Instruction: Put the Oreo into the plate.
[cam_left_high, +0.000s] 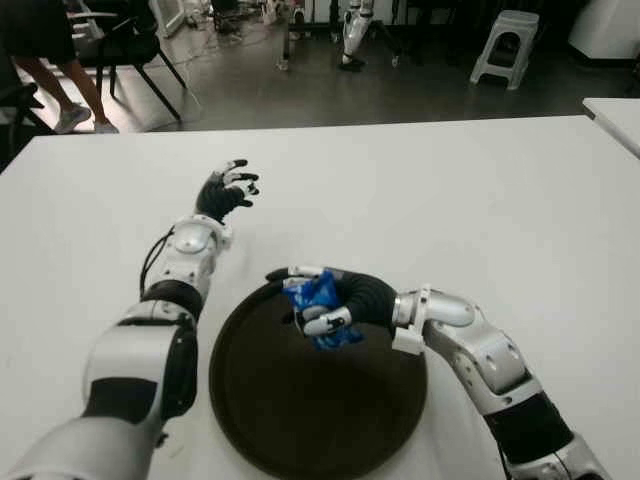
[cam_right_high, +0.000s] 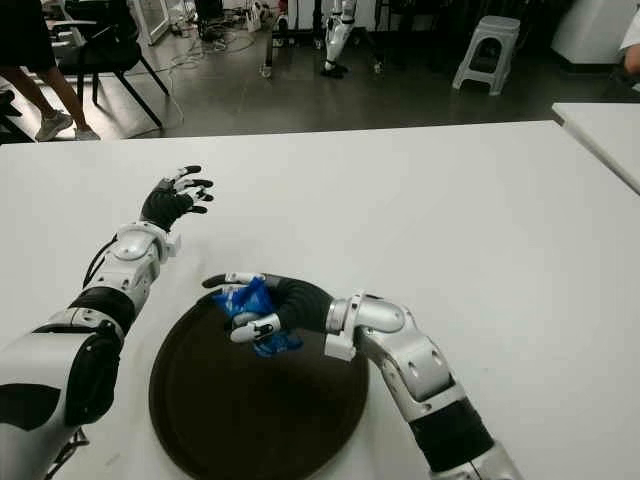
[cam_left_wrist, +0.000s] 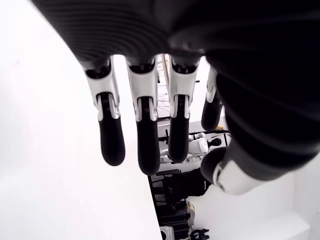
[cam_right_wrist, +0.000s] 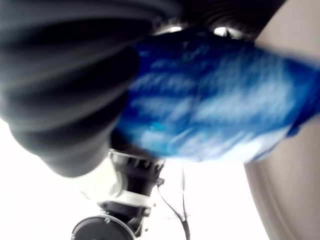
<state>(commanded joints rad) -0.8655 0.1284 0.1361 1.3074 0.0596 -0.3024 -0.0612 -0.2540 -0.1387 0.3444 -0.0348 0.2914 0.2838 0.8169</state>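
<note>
A blue Oreo packet (cam_left_high: 318, 303) sits in my right hand (cam_left_high: 325, 303), whose fingers are curled around it, over the far rim of the round dark plate (cam_left_high: 300, 400). The right wrist view is filled by the blue Oreo packet (cam_right_wrist: 210, 105) pressed against the palm, with the plate's edge (cam_right_wrist: 295, 200) beside it. My left hand (cam_left_high: 228, 190) is stretched out over the white table (cam_left_high: 450, 200), far left of the plate, fingers (cam_left_wrist: 111, 140) spread and holding nothing.
The white table extends wide to the right and far side. Beyond its far edge are chairs (cam_left_high: 120, 50), a grey stool (cam_left_high: 505, 45) and a person's legs (cam_left_high: 60, 90). Another white table's corner (cam_left_high: 615, 115) shows at the right.
</note>
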